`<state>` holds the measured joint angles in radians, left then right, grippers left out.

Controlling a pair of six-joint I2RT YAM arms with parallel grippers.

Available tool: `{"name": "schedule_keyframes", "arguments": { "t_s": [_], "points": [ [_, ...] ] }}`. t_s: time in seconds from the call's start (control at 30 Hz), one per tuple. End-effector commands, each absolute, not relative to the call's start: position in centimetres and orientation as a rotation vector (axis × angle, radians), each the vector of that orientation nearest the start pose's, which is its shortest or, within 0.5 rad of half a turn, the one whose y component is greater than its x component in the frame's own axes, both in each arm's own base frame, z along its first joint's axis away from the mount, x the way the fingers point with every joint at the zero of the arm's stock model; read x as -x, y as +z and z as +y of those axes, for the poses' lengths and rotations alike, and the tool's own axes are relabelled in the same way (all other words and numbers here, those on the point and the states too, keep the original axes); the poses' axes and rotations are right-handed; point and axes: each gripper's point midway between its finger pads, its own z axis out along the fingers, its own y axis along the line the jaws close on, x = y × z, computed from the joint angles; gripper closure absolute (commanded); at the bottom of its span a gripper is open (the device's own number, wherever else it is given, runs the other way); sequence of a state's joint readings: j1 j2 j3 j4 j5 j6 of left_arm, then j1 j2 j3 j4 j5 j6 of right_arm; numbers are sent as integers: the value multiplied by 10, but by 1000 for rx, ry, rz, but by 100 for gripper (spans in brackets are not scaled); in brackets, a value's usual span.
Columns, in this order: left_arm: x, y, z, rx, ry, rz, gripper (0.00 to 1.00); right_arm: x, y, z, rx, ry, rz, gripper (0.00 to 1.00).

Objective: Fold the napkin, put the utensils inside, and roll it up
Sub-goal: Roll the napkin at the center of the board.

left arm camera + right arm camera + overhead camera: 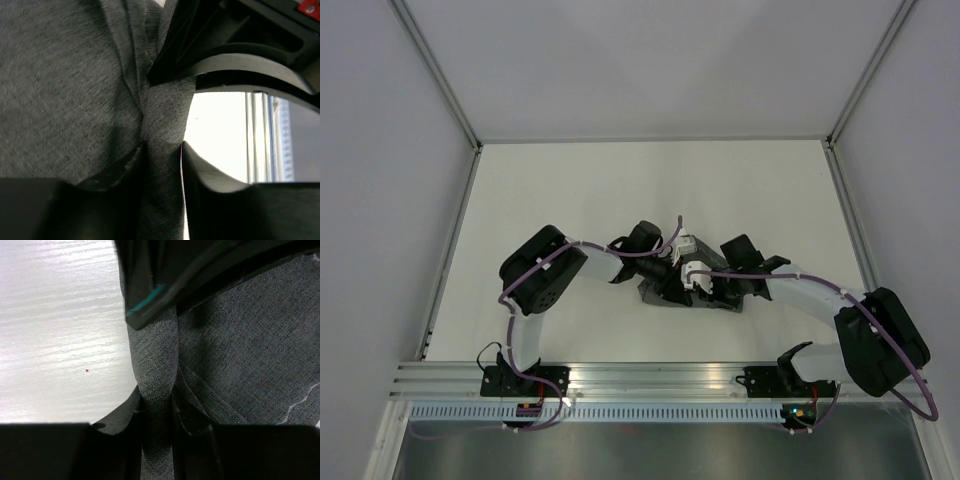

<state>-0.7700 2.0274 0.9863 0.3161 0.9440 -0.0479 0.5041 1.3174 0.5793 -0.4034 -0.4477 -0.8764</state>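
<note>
The dark grey napkin (pixel 655 292) lies bunched in the middle of the white table, mostly hidden under both grippers. My left gripper (pixel 672 272) is opening around a fold of the napkin (pixel 162 125), seen close up in the left wrist view. My right gripper (pixel 705 285) is shut on another rolled fold of the napkin (pixel 157 370); a lighter stitched hem line (pixel 295 405) shows at the right. The two grippers meet over the cloth. The utensils are hidden.
The white table (pixel 570 190) has raised rails on the left (pixel 450 250) and right (pixel 850 230). A metal rail (pixel 650 375) runs along the near edge by the arm bases. The other arm's black gripper (pixel 240 55) crowds the left wrist view.
</note>
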Motion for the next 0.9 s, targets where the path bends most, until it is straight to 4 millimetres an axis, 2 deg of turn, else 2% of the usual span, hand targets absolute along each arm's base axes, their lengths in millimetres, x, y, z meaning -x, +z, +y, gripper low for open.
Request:
{"name": "schedule_keyframes", "arguments": {
  "t_s": [0.0,0.03,0.13,0.17,0.2,0.23,0.27,0.3,0.33,0.37,0.43,0.47,0.53,0.57,0.6,0.63,0.7,0.73,0.77,0.8,0.87],
  "points": [
    [-201,-14,-366,-1070,-1313,2314,55,-206,9,156,1775,466,1979,98],
    [-207,-13,-366,-1041,-1289,2304,50,-207,8,154,1769,483,1993,99],
    [-213,-1,-367,-952,-1274,2277,58,-209,6,152,1766,542,2035,100],
    [-219,6,-370,-925,-1270,2225,55,-213,8,153,1762,554,2042,99],
    [-223,3,-363,-839,-1222,2255,52,-213,6,151,1753,588,2063,100],
    [-231,19,-365,-795,-1208,2198,50,-216,10,151,1760,602,2061,99],
    [-234,26,-363,-748,-1199,2183,49,-216,7,150,1762,627,2079,100],
    [-236,21,-354,-694,-1148,2192,48,-220,8,148,1743,646,2093,99],
    [-240,26,-351,-656,-1123,2168,46,-224,11,148,1744,659,2093,99],
    [-247,50,-351,-627,-1117,2081,44,-223,7,147,1745,689,2117,100],
    [-252,54,-338,-594,-1028,2070,39,-223,7,146,1731,744,2154,100],
    [-254,64,-337,-618,-995,2028,37,-228,5,148,1738,768,2164,100],
    [-255,68,-331,-635,-923,1992,36,-235,6,150,1731,801,2185,99],
    [-251,78,-335,-700,-891,1929,36,-234,-1,150,1733,834,2220,100],
    [-251,77,-331,-716,-847,1911,36,-235,-3,151,1731,849,2237,100],
    [-243,82,-336,-757,-838,1864,34,-240,-1,153,1730,859,2243,99],
    [-239,96,-337,-828,-783,1715,29,-240,-11,154,1733,903,2288,100],
    [-233,98,-341,-856,-766,1694,21,-246,-7,156,1726,911,2293,100],
    [-233,97,-343,-909,-727,1671,14,-243,-15,156,1727,949,2331,100],
    [-237,93,-344,-951,-656,1699,13,-242,-15,156,1722,975,2355,100],
    [-232,96,-357,-1061,-585,1633,15,-248,-21,158,1721,1005,2374,100]
  ]
}}
